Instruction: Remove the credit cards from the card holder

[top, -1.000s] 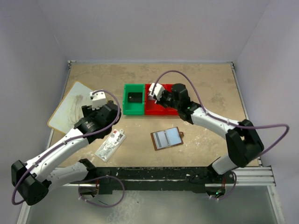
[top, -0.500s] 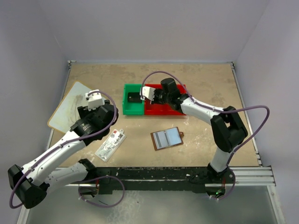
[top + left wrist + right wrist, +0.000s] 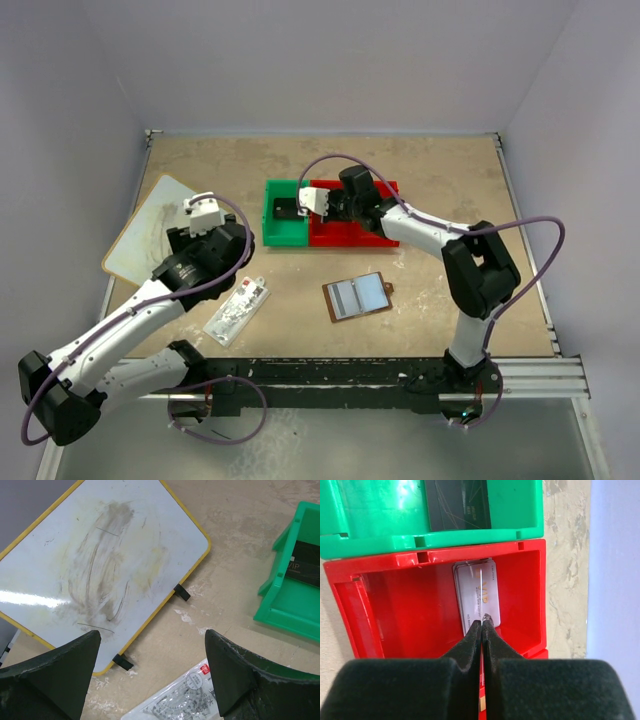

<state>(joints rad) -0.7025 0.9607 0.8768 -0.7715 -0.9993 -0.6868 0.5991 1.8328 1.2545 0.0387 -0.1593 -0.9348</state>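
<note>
The desk (image 3: 450,190) is a mottled beige top with 2 arms bolted at its near edge. A smudged whiteboard (image 3: 150,225) with a yellow rim lies tilted at the left edge. 2 bins are set touching side by side near the middle of the far half: a green bin (image 3: 270,215) on the left and a red bin (image 3: 360,236) on the right.

The card holder (image 3: 358,296) is laid open on the desk, pale pockets up, toward the near edge and just right of centre. It is well apart from both grippers. A clear plastic packet (image 3: 237,310) is seen left of it, near the left arm.

Overlapping black cards lie in the green bin. A pale card (image 3: 477,592) leans in the red bin, against the wall next to the green bin.

The left gripper (image 3: 152,635) is spread wide with nothing between its fingers, held above the desk by the whiteboard's near edge. The right gripper (image 3: 482,622) is clenched, fingers pressed together, over the red bin with its tips above the pale card. Whether a card is pinched between them cannot be told.
</note>
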